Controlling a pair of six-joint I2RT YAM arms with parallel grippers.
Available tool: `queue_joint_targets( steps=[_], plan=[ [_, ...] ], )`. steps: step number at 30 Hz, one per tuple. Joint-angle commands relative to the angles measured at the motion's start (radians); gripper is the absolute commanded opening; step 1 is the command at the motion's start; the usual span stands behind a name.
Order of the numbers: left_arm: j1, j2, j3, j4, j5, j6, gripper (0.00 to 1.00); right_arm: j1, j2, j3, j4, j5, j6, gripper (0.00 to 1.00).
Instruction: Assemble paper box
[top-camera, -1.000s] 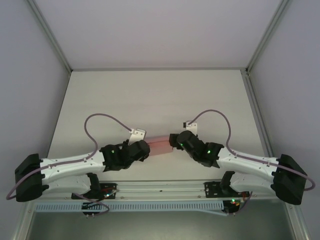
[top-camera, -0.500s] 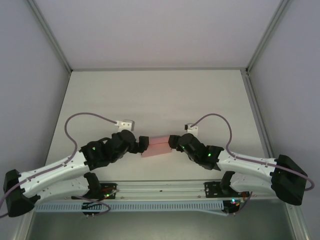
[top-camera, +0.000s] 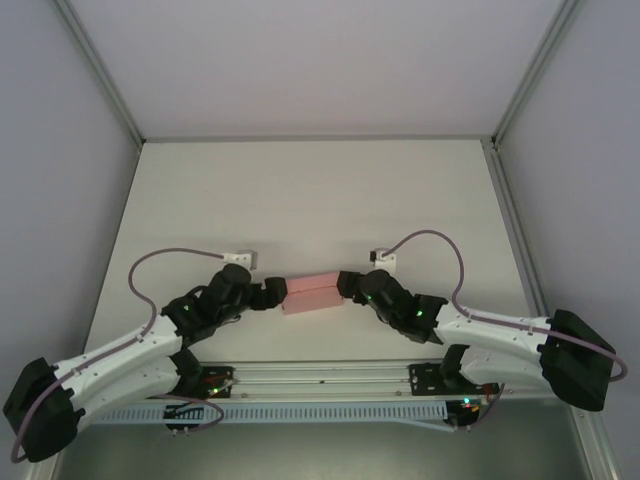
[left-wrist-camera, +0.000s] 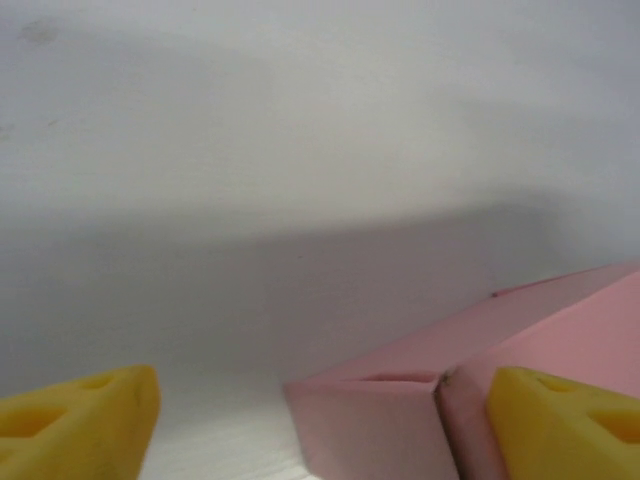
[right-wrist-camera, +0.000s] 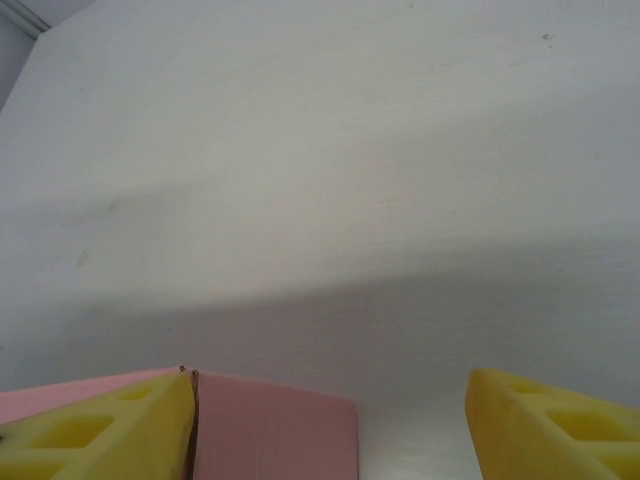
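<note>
Spreading across the top view, the white table carries everything, with pale walls on three sides. The left arm and the right arm reach in from the near edge and angle toward each other. They meet in the near middle of the table.

Between them lies the paper box, a small pink rectangular block resting flat on the table. Its long axis runs from one gripper to the other. The left gripper sits at its left end and the right gripper at its right end. From above I cannot tell whether either one touches the card.

In the left wrist view, the left gripper is released, its jaws spread wide. One end of the paper box sits in the gap, with a thin seam along its top edge. One yellow fingertip stands right in front of the pink side face. The other fingertip is well apart from the box, with bare table between.

In the right wrist view, the right gripper is likewise released. The other end of the paper box lies between its jaws. One yellow pad overlaps the box's edge, and the opposite pad stands clear of it over bare table.
</note>
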Motion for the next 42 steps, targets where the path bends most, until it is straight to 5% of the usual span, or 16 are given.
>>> queue_joint_targets(
  steps=[1,6,14,22,27,30,34,42],
  plan=[
    [-0.001,-0.001,-0.134,0.105,0.116,0.041,0.73,-0.015,0.053,-0.11,0.023,-0.075,-0.137,0.69],
    [-0.004,-0.012,-0.184,0.157,0.124,0.1,0.41,-0.023,0.078,-0.211,0.221,-0.134,-0.269,0.65],
    [-0.028,0.041,-0.284,0.272,0.125,0.119,0.37,-0.026,0.138,-0.235,0.277,-0.188,-0.379,0.62],
    [-0.294,0.304,-0.213,0.255,-0.2,0.051,0.24,-0.027,0.188,-0.231,0.35,-0.176,-0.413,0.55],
    [-0.39,0.584,-0.103,0.27,-0.267,0.049,0.01,-0.027,0.178,-0.228,0.328,-0.179,-0.431,0.49],
    [-0.43,0.645,-0.043,0.229,-0.317,0.047,0.0,-0.031,0.17,-0.242,0.336,-0.179,-0.427,0.38],
    [-0.437,0.546,-0.081,0.26,-0.323,0.053,0.0,-0.038,0.151,-0.25,0.334,-0.189,-0.423,0.23],
    [-0.428,0.416,-0.09,0.228,-0.352,0.067,0.0,-0.044,0.13,-0.221,0.29,-0.203,-0.413,0.09]
  ],
)
